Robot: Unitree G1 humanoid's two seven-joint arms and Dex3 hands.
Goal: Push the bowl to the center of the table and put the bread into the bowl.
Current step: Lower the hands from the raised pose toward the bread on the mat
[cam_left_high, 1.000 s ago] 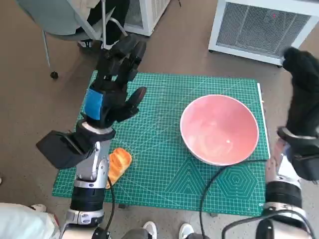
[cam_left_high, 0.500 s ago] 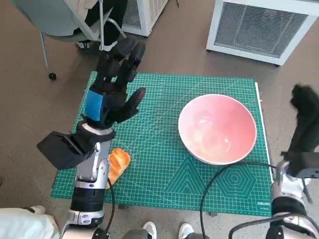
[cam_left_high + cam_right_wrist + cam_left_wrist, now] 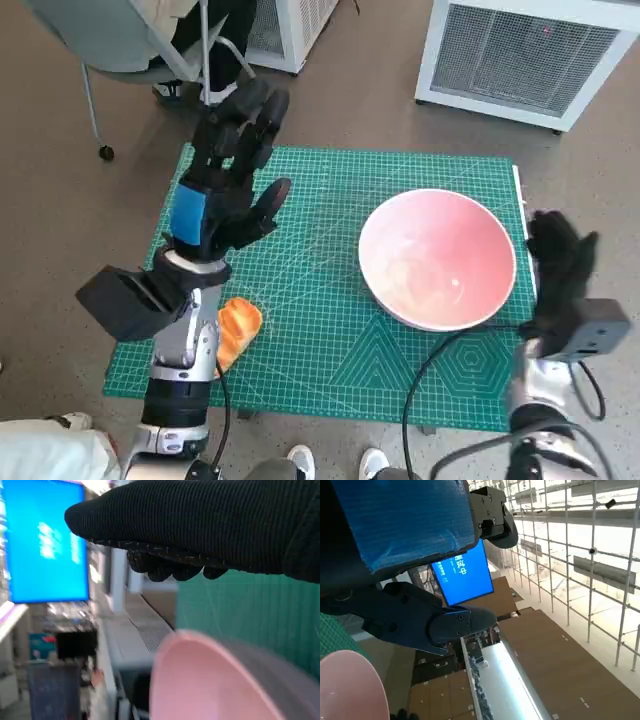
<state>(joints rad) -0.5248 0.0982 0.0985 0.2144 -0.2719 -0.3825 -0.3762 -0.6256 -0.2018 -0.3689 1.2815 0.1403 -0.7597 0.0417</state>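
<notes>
Golden-brown bread (image 3: 238, 330) lies nearest me on the green cutting mat (image 3: 320, 350), close to its left edge, tucked against my left forearm. Beyond it my left hand (image 3: 225, 190) hangs above the mat, fingers spread, holding nothing. My gloved right hand (image 3: 560, 270) is beside the pink bowl's (image 3: 437, 258) right rim; whether its fingers are apart I cannot tell. A white grilled unit (image 3: 530, 55) stands farthest off.
</notes>
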